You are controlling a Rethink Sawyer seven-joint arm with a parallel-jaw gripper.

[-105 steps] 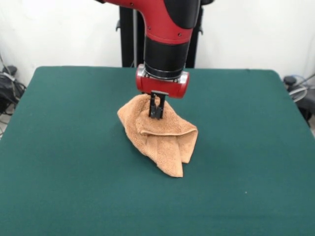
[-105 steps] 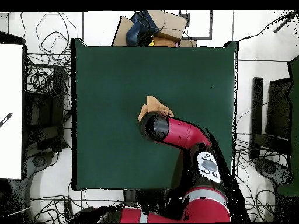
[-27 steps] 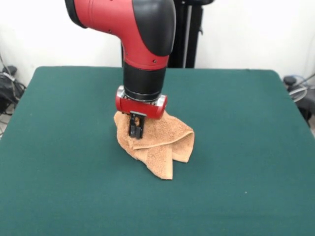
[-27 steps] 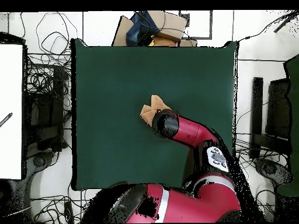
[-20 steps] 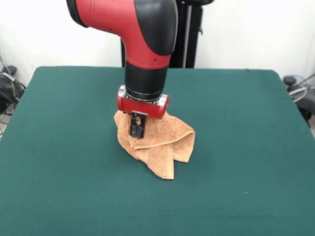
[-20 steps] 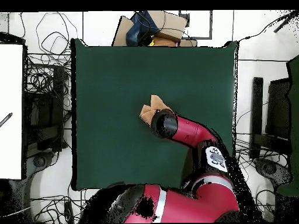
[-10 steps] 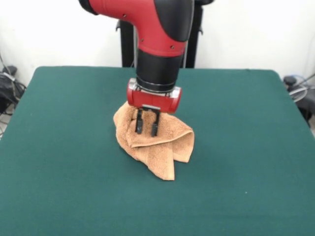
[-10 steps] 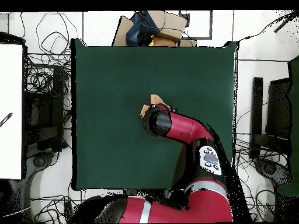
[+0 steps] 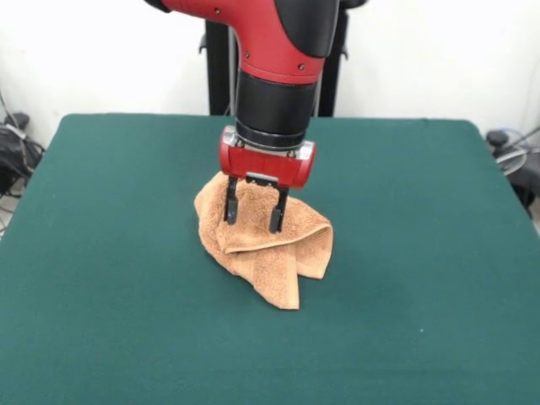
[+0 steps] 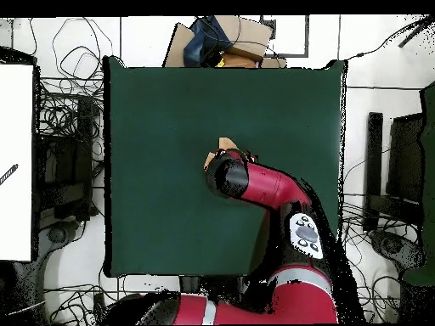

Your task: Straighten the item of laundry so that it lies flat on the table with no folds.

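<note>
The orange-tan towel (image 9: 270, 249) lies crumpled and folded over itself near the middle of the green table (image 9: 101, 253). One folded corner points toward the camera. My gripper (image 9: 251, 221) hangs just above the towel's far part, fingers spread wide and empty. In the overhead view the arm covers most of the towel (image 10: 223, 146); only its edge shows beyond the wrist. The gripper itself is hidden there under the arm.
A cardboard box with dark items (image 10: 223, 40) sits beyond the table's far edge in the overhead view. Cables lie on the floor around the table (image 10: 68, 110). A white board (image 10: 15, 161) stands at the left.
The gripper let go of the towel, opened wide and moved a little sideways. The towel stays crumpled, shifted a little from five seconds ago.
</note>
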